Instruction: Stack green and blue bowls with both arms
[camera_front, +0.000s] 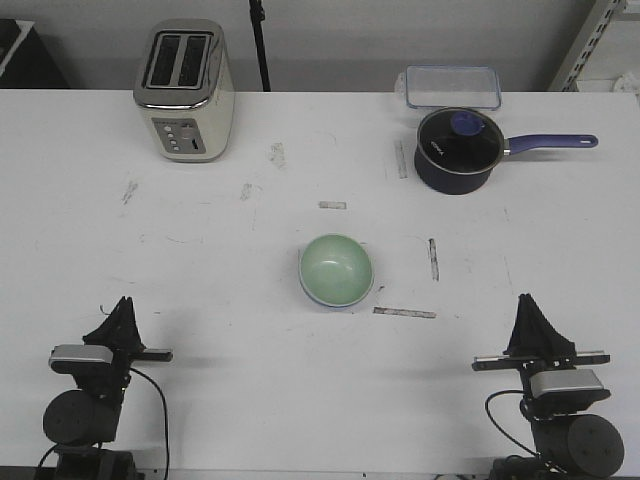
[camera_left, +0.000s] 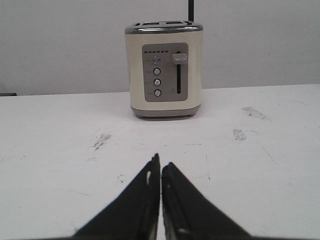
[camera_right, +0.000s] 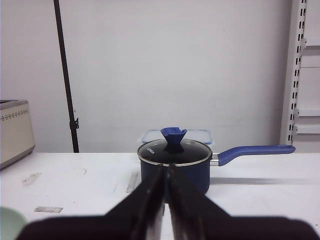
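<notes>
The pale green bowl (camera_front: 336, 268) sits in the middle of the white table, nested in the blue bowl (camera_front: 337, 306), of which only a thin periwinkle edge shows along its near side. A sliver of the green bowl (camera_right: 9, 223) also shows at the edge of the right wrist view. My left gripper (camera_front: 122, 305) is in the air near the table's front left corner, well apart from the bowls, shut and empty; in its wrist view the left gripper (camera_left: 160, 163) points at the toaster. At the front right my right gripper (camera_front: 527, 302) is likewise shut and empty, and the right gripper (camera_right: 165, 168) faces the saucepan.
A cream toaster (camera_front: 185, 90) stands at the back left. A navy saucepan (camera_front: 458, 150) with a lid and purple handle stands at the back right, with a clear lidded container (camera_front: 452, 87) behind it. Tape strips (camera_front: 404, 312) lie around the bowls.
</notes>
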